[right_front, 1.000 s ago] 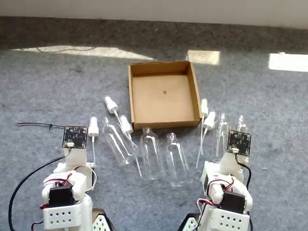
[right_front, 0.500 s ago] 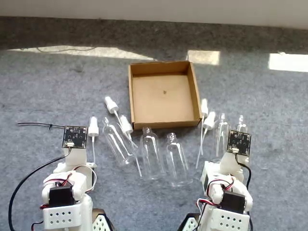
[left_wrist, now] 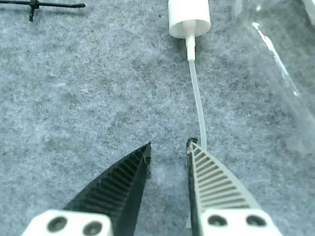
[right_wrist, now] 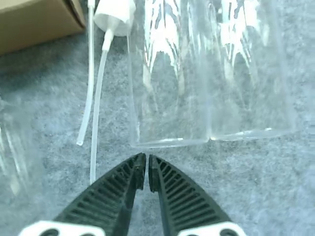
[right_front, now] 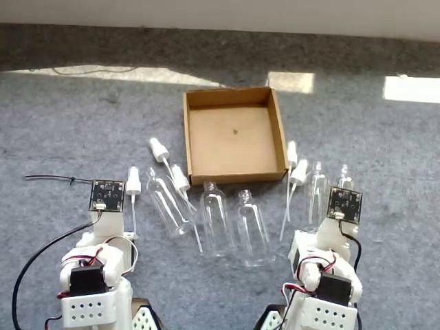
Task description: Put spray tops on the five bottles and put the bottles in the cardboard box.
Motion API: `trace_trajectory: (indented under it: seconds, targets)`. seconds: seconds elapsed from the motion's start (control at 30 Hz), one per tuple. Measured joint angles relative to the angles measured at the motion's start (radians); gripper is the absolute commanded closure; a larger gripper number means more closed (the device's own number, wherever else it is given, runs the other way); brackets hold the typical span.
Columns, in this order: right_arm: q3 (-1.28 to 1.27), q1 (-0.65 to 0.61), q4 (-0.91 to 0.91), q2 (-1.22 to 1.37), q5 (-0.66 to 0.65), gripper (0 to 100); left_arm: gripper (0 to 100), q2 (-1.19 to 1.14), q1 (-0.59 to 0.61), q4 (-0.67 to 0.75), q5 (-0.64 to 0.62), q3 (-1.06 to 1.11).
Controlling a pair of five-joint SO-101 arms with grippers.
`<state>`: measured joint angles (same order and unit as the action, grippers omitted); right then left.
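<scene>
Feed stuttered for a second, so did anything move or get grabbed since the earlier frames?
The right arm drew back a hair toward its base; the right gripper, shut, holds nothing. The left gripper, open, the bottles, spray tops and cardboard box stayed put.

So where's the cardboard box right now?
In the high view the cardboard box sits centrally, side to side, on the grey carpet, its near wall just beyond the necks of the two middle bottles.
</scene>
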<state>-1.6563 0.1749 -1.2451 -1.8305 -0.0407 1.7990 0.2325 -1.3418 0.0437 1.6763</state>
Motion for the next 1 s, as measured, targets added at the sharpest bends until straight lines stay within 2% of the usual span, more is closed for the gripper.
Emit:
trace_trajectory:
  seconds: [0.17, 0.53, 0.7, 1.0]
  targets:
    - [0.137, 0.044, -0.008, -0.006, 0.0, 99.4, 88, 0.0, 0.0, 0.0, 0.0, 0.0]
    - [0.293, 0.051, -0.008, 0.058, 0.0, 99.4, 88, 0.0, 0.0, 0.0, 0.0, 0.0]
    - [0.466, 0.052, -0.008, 0.327, 0.0, 99.4, 88, 0.0, 0.0, 0.0, 0.0, 0.0]
    - [0.864, 0.054, -0.008, 1.017, 0.0, 99.2, 88, 0.0, 0.0, 0.0, 0.0, 0.0]
